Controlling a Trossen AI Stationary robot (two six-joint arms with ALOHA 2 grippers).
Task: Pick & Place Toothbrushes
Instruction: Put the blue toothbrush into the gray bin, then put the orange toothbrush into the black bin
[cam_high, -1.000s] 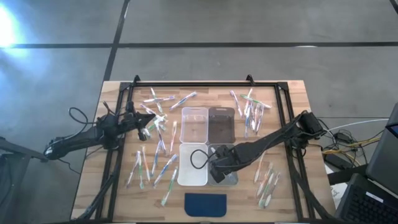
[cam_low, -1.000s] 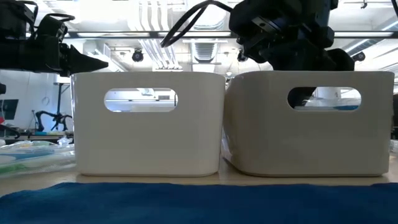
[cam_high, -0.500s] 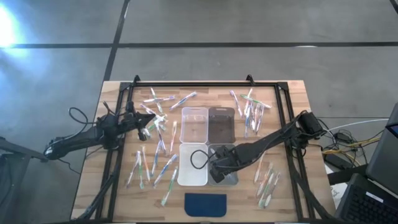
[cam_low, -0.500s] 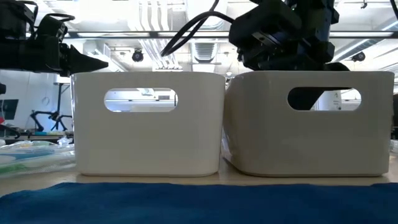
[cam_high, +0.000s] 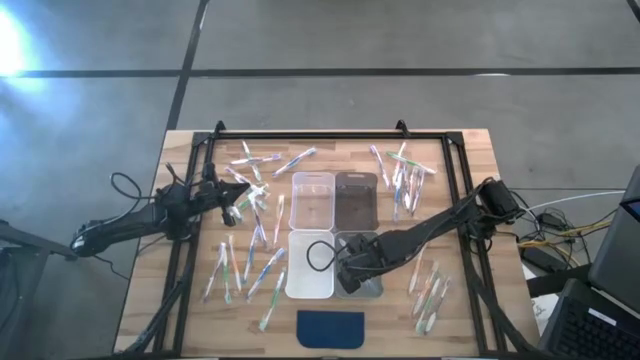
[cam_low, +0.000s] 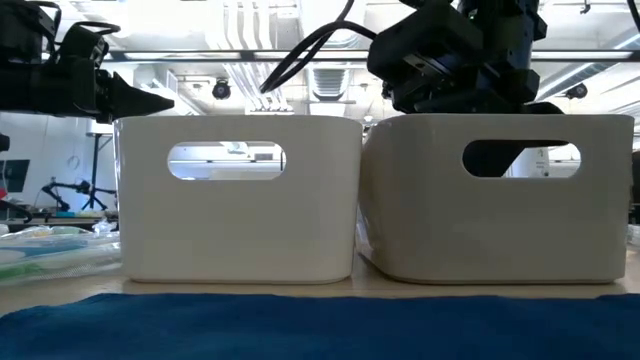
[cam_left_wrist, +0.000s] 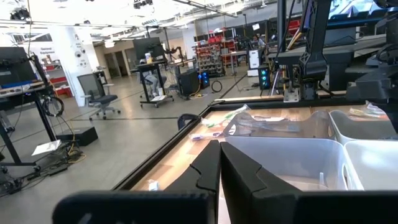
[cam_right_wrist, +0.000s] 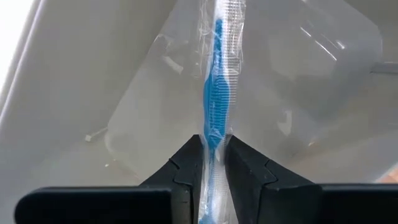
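Note:
My right gripper (cam_high: 350, 274) reaches down into the near right bin (cam_high: 370, 291) and is shut on a blue toothbrush (cam_right_wrist: 216, 93) in a clear wrapper. In the low view its dark fingers (cam_low: 490, 160) show through that bin's handle hole. Loose toothbrushes lie flat on the wood to the left of the bins (cam_high: 250, 262) and to their right (cam_high: 405, 175). My left gripper (cam_high: 232, 200) is shut and empty, held level above the left toothbrushes, and shows in its wrist view (cam_left_wrist: 219, 163). My right gripper pinches the wrapped toothbrush by one end of its blue handle (cam_right_wrist: 214, 138) between the two fingers. The fingers come steeply from above and lie along the toothbrush. It points on past the fingertips toward the bin's floor; whether its far end (cam_right_wrist: 229, 15) touches there I cannot tell.
Four bins stand in a two-by-two block at the table's middle: near left (cam_high: 309, 278), far left (cam_high: 312, 200), far right (cam_high: 355, 200). A dark blue pad (cam_high: 331, 328) lies at the near edge. A black frame rail (cam_high: 310, 135) runs round the work area.
My right gripper has sunk a little deeper into the near right bin; its dark fingers now fill more of the handle hole in the low view.

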